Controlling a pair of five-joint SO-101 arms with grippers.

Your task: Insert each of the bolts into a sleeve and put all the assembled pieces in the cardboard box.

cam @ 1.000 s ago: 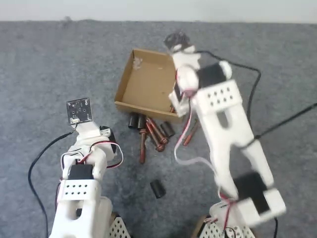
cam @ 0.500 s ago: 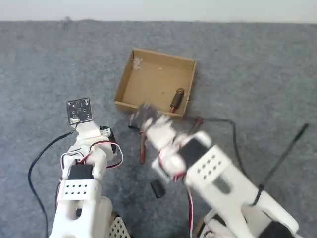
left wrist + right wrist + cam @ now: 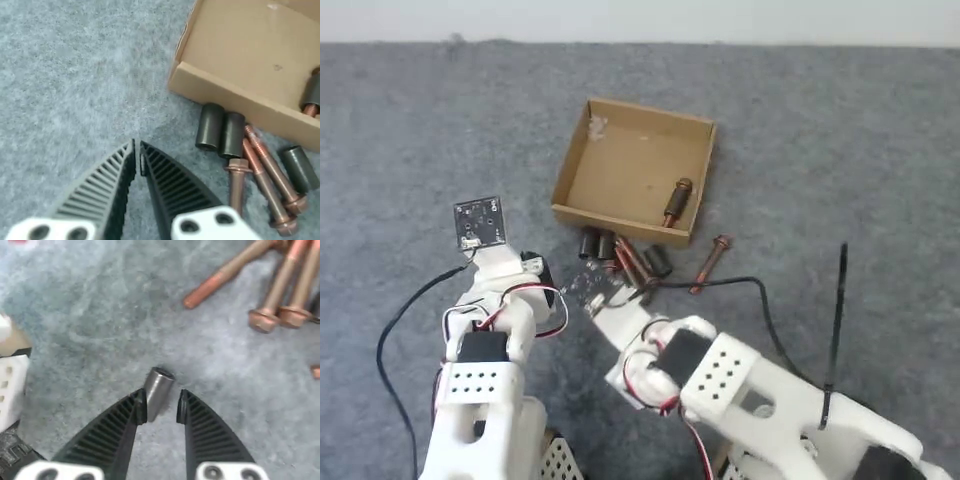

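While grey carpet lies open at three and nine o'clock, the cardboard box sits toward twelve, with one sleeved bolt by its four o'clock wall. Loose bolts and sleeves crowd its six o'clock edge. The right gripper holds its jaws apart around a lone sleeve; the left gripper has its jaws together.

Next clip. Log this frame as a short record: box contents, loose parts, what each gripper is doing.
box: cardboard box, open, on the carpet
in box: one assembled piece, near a side wall
bolts outside: bolt cluster of three beside the box; lone bolt apart
sleeves outside: sleeve pair side by side near the box wall; third sleeve by the cluster; fourth sleeve lying on the carpet
left gripper: shut, empty, over bare carpet
right gripper: open, one finger on either side of the fourth sleeve
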